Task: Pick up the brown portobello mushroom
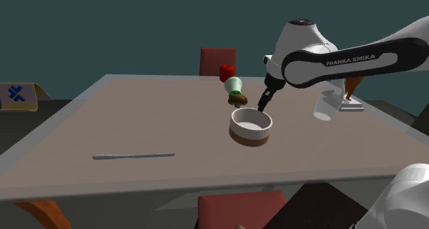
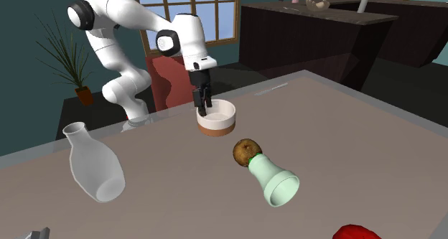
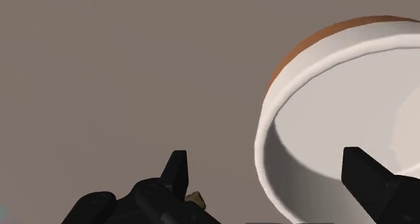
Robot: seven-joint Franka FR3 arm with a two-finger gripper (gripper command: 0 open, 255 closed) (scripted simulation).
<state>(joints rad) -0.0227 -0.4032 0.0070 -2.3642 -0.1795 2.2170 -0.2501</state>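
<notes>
The brown mushroom (image 1: 238,97) (image 2: 246,151) lies on the grey table (image 1: 103,117), touching the narrow end of a toppled pale green vase (image 1: 233,84) (image 2: 273,179). My black gripper (image 1: 263,105) (image 2: 203,105) (image 3: 269,179) hangs open just over the rim of a white bowl with a brown base (image 1: 250,126) (image 2: 217,119) (image 3: 336,108). One finger is over the bowl's inside, the other over the bare table. Nothing shows between the fingers except the rim and a small brown bit. In the shoulder view the mushroom sits a short way to the gripper's left.
A red object (image 1: 225,72) (image 2: 357,232) lies beyond the vase. A clear glass carafe (image 1: 323,107) (image 2: 93,169) lies near the stand's side. A thin grey rod (image 1: 133,155) rests near the front edge. Red chairs (image 1: 217,59) (image 1: 240,210) stand at two table sides.
</notes>
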